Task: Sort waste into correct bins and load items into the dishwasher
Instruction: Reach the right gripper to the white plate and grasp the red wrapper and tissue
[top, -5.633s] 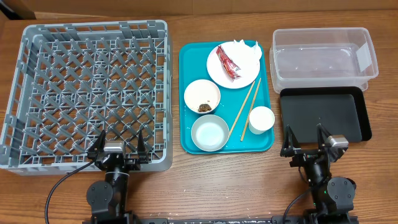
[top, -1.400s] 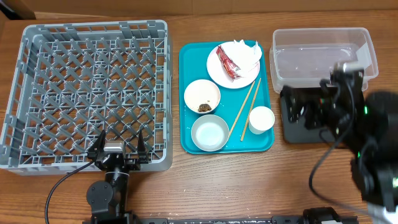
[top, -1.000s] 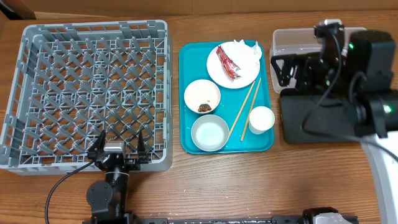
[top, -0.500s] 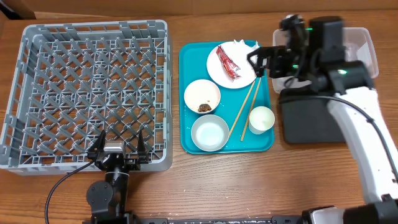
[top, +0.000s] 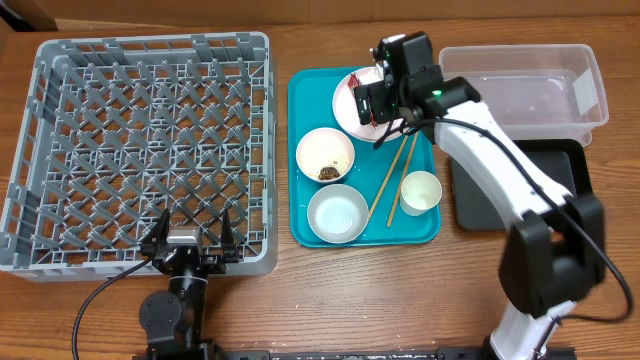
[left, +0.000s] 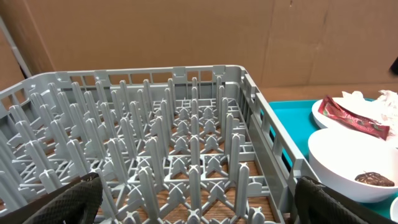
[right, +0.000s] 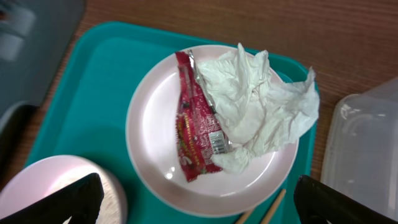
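Overhead: nothing is standing in the grey dish rack (top: 140, 150) at the table's left end. The clear tub (top: 520, 90) and black tray (top: 560, 185) by the right edge are lying empty. Two bowls (top: 325, 155), cup (top: 420, 192) and chopsticks (top: 400, 175) are sitting on the teal tray (top: 305, 100), so everything is waiting to be done.

Left wrist: the left hand (left: 199, 202) is gaping open, empty, at the rack's near wall.

Right wrist: the right hand (right: 199, 199) is hovering wide open over the plate (right: 152, 143), with red wrapper (right: 189, 137) and napkin (right: 261, 112) lying untouched.

Brown wood-grain table (top: 350, 290); plain cardboard panels (left: 155, 31) behind it; even, soft light.
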